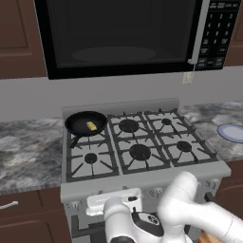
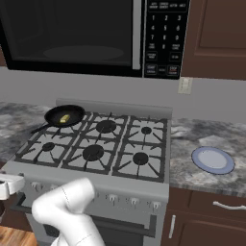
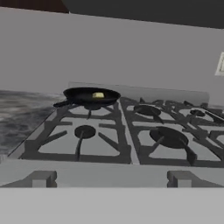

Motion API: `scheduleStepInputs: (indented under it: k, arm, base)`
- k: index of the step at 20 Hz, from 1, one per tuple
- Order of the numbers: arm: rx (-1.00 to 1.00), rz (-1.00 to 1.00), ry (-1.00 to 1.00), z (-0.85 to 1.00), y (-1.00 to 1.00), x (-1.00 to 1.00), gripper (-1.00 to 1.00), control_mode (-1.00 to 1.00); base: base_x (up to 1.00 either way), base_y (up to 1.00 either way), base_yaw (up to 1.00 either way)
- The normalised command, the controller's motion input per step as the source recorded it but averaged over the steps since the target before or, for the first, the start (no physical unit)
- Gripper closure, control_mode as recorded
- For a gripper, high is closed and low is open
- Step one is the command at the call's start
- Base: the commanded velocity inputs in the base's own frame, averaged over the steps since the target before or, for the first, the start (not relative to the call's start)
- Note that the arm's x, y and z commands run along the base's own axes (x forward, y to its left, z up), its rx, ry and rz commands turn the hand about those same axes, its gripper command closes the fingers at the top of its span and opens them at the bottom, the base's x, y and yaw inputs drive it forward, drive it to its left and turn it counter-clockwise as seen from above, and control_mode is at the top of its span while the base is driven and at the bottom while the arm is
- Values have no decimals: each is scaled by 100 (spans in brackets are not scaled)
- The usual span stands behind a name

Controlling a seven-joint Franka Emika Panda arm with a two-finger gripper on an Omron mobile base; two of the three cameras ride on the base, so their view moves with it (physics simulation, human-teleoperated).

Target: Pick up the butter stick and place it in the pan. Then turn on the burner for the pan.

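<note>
Burner (image 1: 86, 135) hidden beneath the pan (image 1: 80, 124); plate (image 1: 232, 132) cut by frame edge.

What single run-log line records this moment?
stage: butter placed, burner pending | small pale-yellow butter stick: inside shallow round black frying pan | pan: rear-left burner | gripper: open, low before stove front

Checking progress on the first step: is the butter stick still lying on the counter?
No, the butter stick lies inside the pan on the stove's rear left burner.
</note>
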Motion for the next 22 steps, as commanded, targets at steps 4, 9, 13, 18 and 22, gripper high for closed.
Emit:
scheduleStepInputs:
  k: [4,9,13,18,22]
  arm:
    - [0,9,-11,-52,0,0,-100,-100]
    - [0,7,-11,-50,0,0,-100,-100]
    - [0,2,-6,-27,0,0,-100,-100]
    - [0,0,-4,-21,10,2,-100,-100]
    - [0,0,0,-11,2,4,-100,-100]
  base:
    - [0,0,0]
    - [0,0,0]
    - [0,0,0]
    - [0,0,0]
    - [0,0,0]
